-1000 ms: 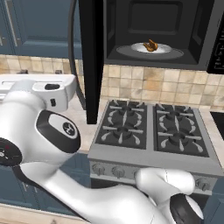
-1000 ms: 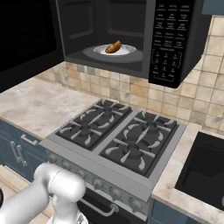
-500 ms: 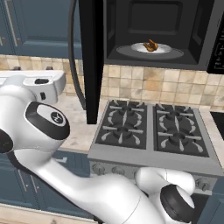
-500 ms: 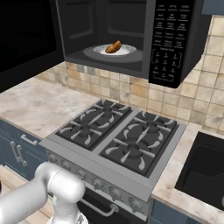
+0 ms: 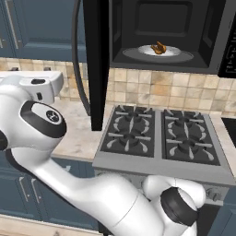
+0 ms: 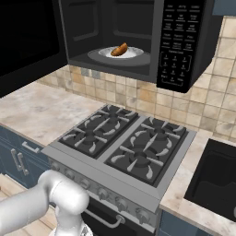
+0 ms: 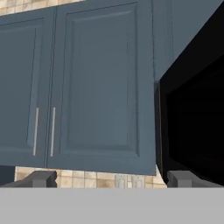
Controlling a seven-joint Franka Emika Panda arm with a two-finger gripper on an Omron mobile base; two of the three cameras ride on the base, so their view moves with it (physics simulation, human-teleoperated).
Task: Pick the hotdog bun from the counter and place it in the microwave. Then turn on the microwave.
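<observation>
The hotdog bun (image 5: 159, 47) lies on a white plate (image 6: 133, 53) inside the microwave (image 6: 138, 37), whose door (image 5: 96, 64) stands open. The gripper (image 7: 111, 178) has wide open jaws holding nothing, its tips cut off low, facing blue wall cabinets (image 7: 87, 87)

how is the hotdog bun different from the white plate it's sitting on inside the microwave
The hotdog bun is golden-brown; the plate is white. The bun is elongated and lumpy; the plate is round and flat. The bun is much smaller and lies on top of the plate. Both are inside the open microwave.
</observation>
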